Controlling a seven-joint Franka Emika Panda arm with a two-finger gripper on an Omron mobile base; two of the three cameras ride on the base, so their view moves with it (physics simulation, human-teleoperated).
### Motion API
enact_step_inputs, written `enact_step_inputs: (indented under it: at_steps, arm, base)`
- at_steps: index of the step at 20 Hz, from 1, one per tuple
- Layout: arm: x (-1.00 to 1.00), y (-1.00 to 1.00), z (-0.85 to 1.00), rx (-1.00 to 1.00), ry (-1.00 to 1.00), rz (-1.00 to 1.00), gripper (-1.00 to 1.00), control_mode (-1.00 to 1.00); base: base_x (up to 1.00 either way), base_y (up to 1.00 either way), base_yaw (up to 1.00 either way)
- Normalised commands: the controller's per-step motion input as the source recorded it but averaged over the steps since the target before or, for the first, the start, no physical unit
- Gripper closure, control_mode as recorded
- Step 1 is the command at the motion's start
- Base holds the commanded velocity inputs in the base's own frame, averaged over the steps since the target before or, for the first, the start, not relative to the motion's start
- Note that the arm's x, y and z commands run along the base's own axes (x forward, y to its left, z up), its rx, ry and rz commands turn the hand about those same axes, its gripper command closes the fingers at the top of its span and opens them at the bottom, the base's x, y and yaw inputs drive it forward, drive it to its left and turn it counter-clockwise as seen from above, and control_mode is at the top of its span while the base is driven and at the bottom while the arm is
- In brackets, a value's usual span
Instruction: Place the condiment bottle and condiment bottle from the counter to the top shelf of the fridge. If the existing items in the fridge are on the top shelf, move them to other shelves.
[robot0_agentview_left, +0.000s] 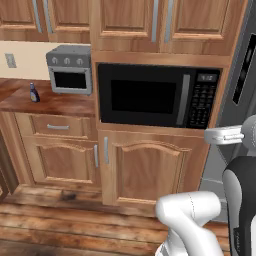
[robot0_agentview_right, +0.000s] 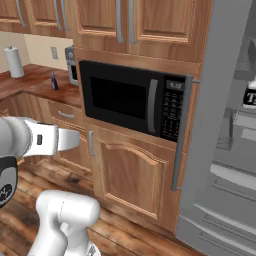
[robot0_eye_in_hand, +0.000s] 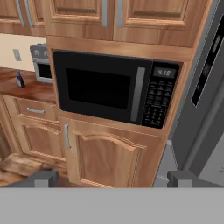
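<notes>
Bottle (robot0_agentview_left: 34, 93) stands upright on the counter (robot0_agentview_left: 60, 106), far left, just beside the toaster oven (robot0_agentview_left: 70, 70); I can make out one bottle, not a second. Fridge (robot0_agentview_right: 220, 125) is at the right with its door open, a white container with a black label (robot0_agentview_right: 250, 98) on a shelf inside. Gripper (robot0_eye_in_hand: 112, 178) hangs empty, jaws wide apart, facing the microwave (robot0_eye_in_hand: 116, 89), well apart from the bottle. Risks, I'd say: the base must drive left, and the arm could clip the cabinets (robot0_agentview_left: 125, 170) or microwave on the swing; the bottle is narrow and could tip if a finger nudges it before closing
</notes>
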Motion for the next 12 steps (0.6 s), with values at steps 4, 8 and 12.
enact_step_inputs:
  at_steps: [4, 8, 12]
  arm:
    - [0.0, 0.0, 0.0, 0.0, 0.0, 0.0, -1.0, 1.0]
    - [0.0, 0.0, 0.0, 0.0, 0.0, 0.0, -1.0, 1.0]
    - [0.0, 0.0, 0.0, 0.0, 0.0, 0.0, -1.0, 1.0]
  base:
    - [0.83, 1.0, 0.1]
    - [1.0, 1.0, 0.03]
    - [1.0, 1.0, 0.0]
